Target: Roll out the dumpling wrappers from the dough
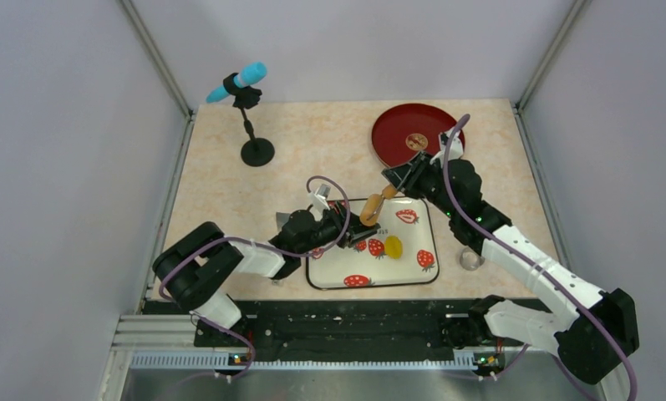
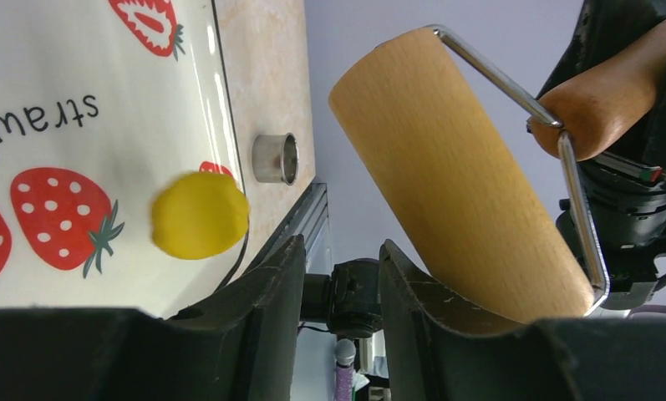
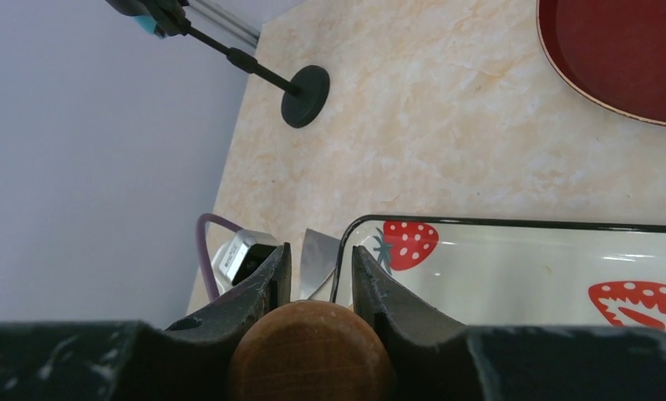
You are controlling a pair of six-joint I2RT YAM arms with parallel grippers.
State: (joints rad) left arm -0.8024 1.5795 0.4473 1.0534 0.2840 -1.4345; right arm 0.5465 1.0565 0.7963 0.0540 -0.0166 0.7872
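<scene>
**Top external: tan wooden roller [image 1: 371, 209] tilted over white strawberry-print tray [image 1: 400, 271]**

We see the right gripper [image 3: 321, 259] with jaws clenched on the roller's handle. The bright yellow dough lump [image 1: 394, 246] lies on the tray, apart from the roller. The left gripper [image 2: 342, 251] has jaws slightly parted, empty.

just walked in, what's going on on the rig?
The right hand is shut on the handle of the wooden roller and holds it tilted in the air over the strawberry tray. The dough is an unrolled yellow lump on the tray. The left hand sits at the tray's left edge, slightly open and holding nothing. No wrappers are visible yet.
</scene>
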